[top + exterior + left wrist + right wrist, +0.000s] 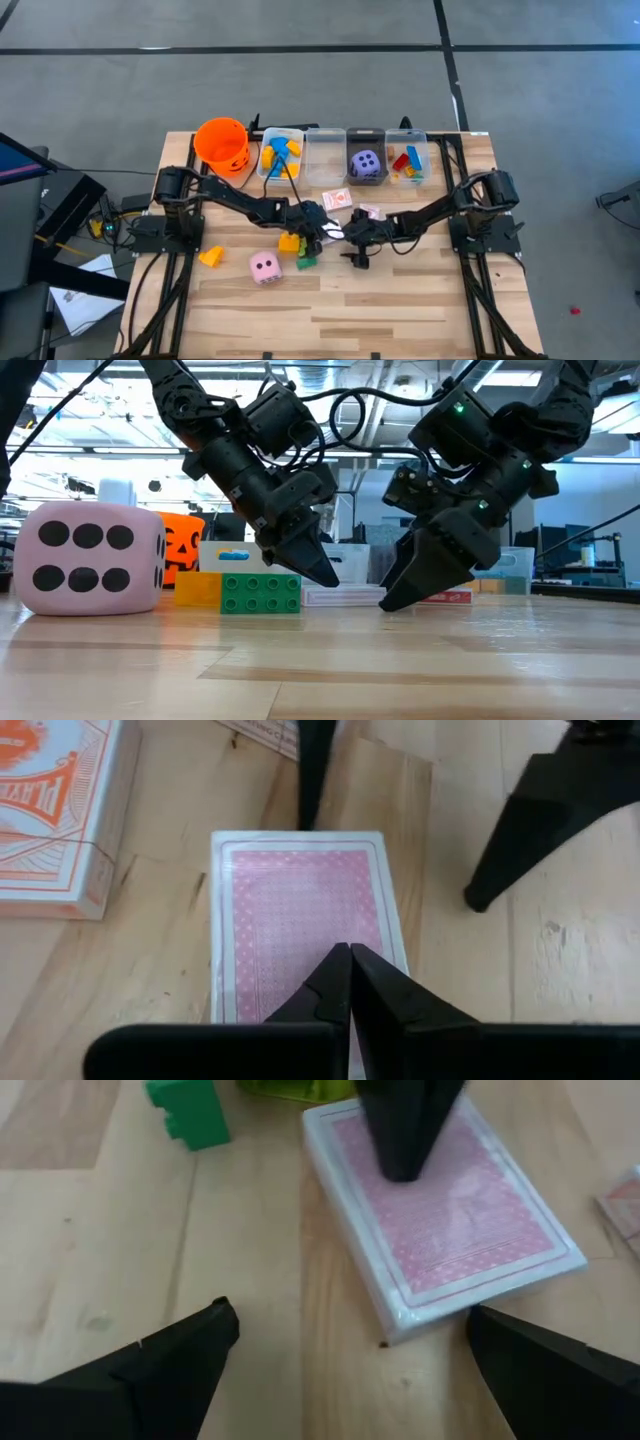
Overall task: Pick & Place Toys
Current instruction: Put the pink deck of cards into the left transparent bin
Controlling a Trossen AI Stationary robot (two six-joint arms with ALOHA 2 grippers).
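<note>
While several blocks and the purple die (pixel 366 163) already sit in bins, the pink card deck (pixel 445 1210) lies loose between the wide-open, empty right gripper (pixel 350 1345) fingers, under the shut left gripper (pixel 350 982); the pink die (pixel 264 266) waits beyond.

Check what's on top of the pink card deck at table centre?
The left gripper, shut, sits tip-down on the pink card deck; its fingers cover part of the back. The right gripper is open beside it. Anything beneath the deck is hidden.
</note>
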